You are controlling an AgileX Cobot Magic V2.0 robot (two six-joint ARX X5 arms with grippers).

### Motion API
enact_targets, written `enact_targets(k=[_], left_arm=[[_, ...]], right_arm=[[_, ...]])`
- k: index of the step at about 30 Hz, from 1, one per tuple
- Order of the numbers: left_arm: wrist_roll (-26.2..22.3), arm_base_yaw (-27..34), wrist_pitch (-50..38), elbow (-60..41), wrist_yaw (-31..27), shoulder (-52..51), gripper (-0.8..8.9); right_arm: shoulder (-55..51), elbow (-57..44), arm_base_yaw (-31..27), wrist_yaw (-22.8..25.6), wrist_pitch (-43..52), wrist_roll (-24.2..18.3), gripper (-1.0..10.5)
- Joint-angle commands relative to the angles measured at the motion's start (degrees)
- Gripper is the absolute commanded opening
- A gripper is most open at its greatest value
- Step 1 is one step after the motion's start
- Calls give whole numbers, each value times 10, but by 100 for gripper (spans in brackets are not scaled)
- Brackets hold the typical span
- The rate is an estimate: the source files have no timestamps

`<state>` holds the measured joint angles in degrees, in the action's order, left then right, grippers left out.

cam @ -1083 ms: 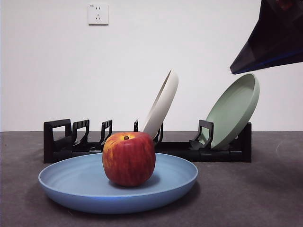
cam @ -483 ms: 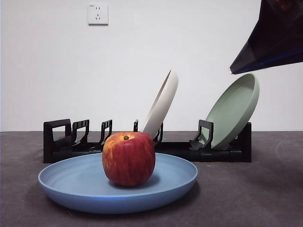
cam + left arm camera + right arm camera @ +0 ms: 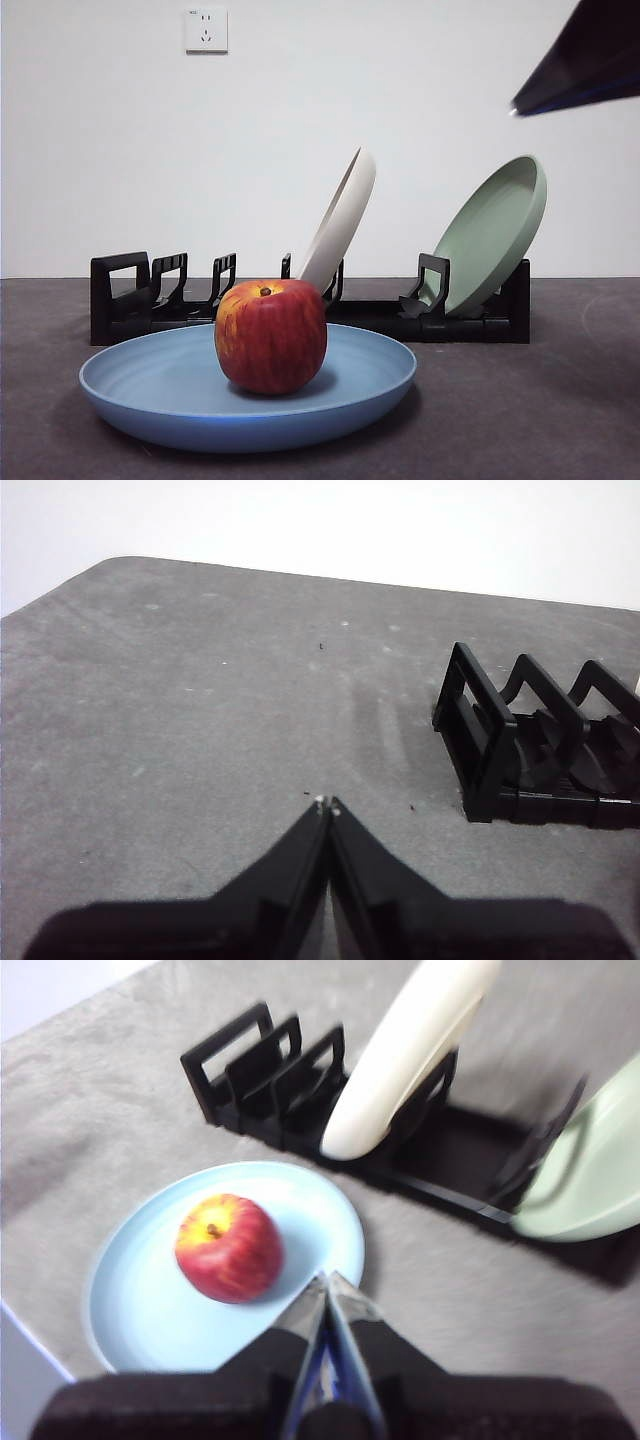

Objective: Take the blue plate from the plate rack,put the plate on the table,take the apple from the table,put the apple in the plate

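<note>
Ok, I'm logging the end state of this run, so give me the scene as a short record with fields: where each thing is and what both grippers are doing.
apple: upright, in the blue plate
blue plate: flat on the table, in front of the rack
rack: holds a white plate and a green plate, both leaning in their slots
left gripper: jaws shut, empty, above bare table beside the rack's end
right gripper: jaws shut, empty, raised above the blue plate's edge
task state: apple in plate, both grippers clear

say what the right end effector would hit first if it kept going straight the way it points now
Probably the white plate: the right end effector, shut and empty, aims over the blue plate, towards the rack. Depth is unclear.
</note>
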<state>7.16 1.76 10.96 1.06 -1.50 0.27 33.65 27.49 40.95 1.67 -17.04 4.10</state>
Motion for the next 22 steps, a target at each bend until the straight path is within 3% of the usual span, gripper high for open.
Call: enact_targets(k=[1,6,9,14,22], left_arm=[[4,2,-2,-8,2,-2,-3],[4,2,-2,-8,2,-2,-3],[4,2,-2,-8,2,-2,-3],[4,2,-2,-8,2,-2,-3],[4,2,-2,-8,2,-2,-3]], right_arm=[[-45,-16,-44,2,-7,-46,1],[-172,-81,-209,-2,-5,-40,1],[-243,-129,-278,-3,25,-35,1],[-307,-195,-317,-27,90,-35,1],[-336,-255,-331,-48,92,-26,1]])
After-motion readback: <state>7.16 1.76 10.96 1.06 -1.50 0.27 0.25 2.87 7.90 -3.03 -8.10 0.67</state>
